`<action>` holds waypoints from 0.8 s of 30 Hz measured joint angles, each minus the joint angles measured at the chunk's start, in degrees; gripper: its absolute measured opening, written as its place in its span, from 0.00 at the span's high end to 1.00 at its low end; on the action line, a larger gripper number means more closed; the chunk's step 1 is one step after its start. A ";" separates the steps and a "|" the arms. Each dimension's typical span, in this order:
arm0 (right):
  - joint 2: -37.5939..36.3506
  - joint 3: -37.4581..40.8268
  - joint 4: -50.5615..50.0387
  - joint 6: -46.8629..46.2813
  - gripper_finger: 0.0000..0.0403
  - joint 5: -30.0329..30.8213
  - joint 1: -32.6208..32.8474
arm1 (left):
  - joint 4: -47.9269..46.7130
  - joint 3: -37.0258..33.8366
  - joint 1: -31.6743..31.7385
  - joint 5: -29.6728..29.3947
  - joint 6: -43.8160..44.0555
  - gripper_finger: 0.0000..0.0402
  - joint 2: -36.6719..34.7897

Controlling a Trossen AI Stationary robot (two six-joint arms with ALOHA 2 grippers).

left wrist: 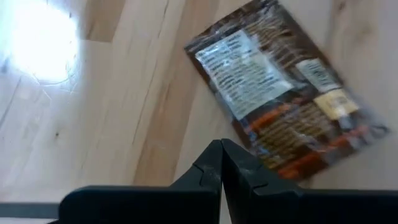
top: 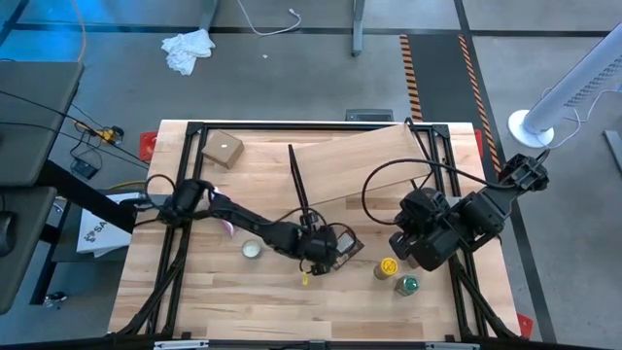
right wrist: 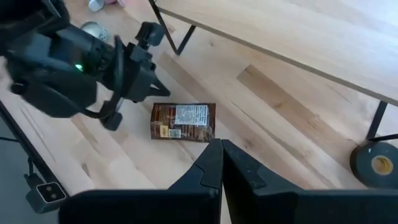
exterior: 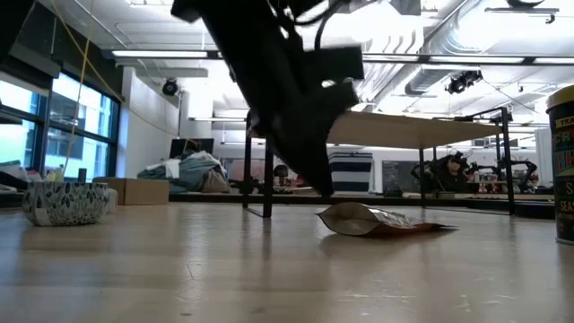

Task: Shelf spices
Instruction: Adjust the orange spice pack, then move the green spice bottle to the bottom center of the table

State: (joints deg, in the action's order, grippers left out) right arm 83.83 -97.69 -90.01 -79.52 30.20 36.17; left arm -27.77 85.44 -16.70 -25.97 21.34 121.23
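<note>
The flat brown printed packet (top: 347, 243) (left wrist: 280, 99) lies flat on the tabletop, in front of the shelf (top: 389, 160), a low rack with a light wooden top board and thin black legs (exterior: 267, 179). My left gripper (top: 327, 255) (left wrist: 221, 144) is shut and hovers just over the packet's left end (exterior: 336, 215), slanting down; a small gap shows between them in the low view. My right gripper (right wrist: 221, 144) (top: 403, 248) is shut and held high at the right. Below it stand the yellow-lidded jar (top: 388, 266) and the green-lidded jar (top: 406, 285).
A pale round tin (top: 252, 249) (exterior: 67, 202) sits left of the left gripper. A small cardboard box (top: 222, 148) is at the far left corner. The shelf's top board (right wrist: 298, 37) spans the table's far middle, with bare wood along the near edge (top: 292, 311).
</note>
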 joint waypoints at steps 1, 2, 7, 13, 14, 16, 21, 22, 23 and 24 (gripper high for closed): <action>0.00 0.00 -0.01 0.01 1.00 -0.57 0.15 | 0.27 -0.20 0.21 0.03 -0.02 1.00 0.64; 0.00 0.00 -0.01 -0.01 1.00 -1.23 0.33 | 0.60 -0.28 0.32 0.33 0.02 1.00 1.29; -0.02 0.27 0.10 -1.89 1.00 -5.89 3.83 | 4.49 -0.26 0.57 4.03 0.52 1.00 2.93; 0.00 7.00 0.03 -15.57 1.00 -14.02 10.73 | 11.15 0.10 0.56 4.60 1.33 1.00 3.19; 0.06 8.56 0.02 -19.07 1.00 -15.13 12.01 | 12.16 0.37 0.56 4.64 1.75 1.00 3.17; 0.11 11.64 -0.01 -26.29 1.00 -17.39 14.63 | 14.10 0.44 0.56 4.68 2.36 1.00 3.17; 0.11 16.92 0.07 -39.09 1.00 -23.87 18.71 | 19.70 0.44 0.66 4.81 2.52 1.00 3.13; 0.10 17.48 0.37 -40.57 1.00 -24.98 19.09 | 20.46 0.44 0.75 4.96 2.54 1.00 3.13; 0.02 18.04 1.29 -41.11 1.00 -26.47 19.34 | 21.42 0.44 0.90 5.29 2.54 1.00 3.13; -0.06 18.67 2.75 -41.25 1.00 -28.50 19.40 | 22.60 0.44 1.16 6.06 2.53 1.00 3.13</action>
State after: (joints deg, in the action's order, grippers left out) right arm 83.77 -79.02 -87.26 -120.77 1.70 55.57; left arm -5.17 85.89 -15.55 -19.90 23.87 124.36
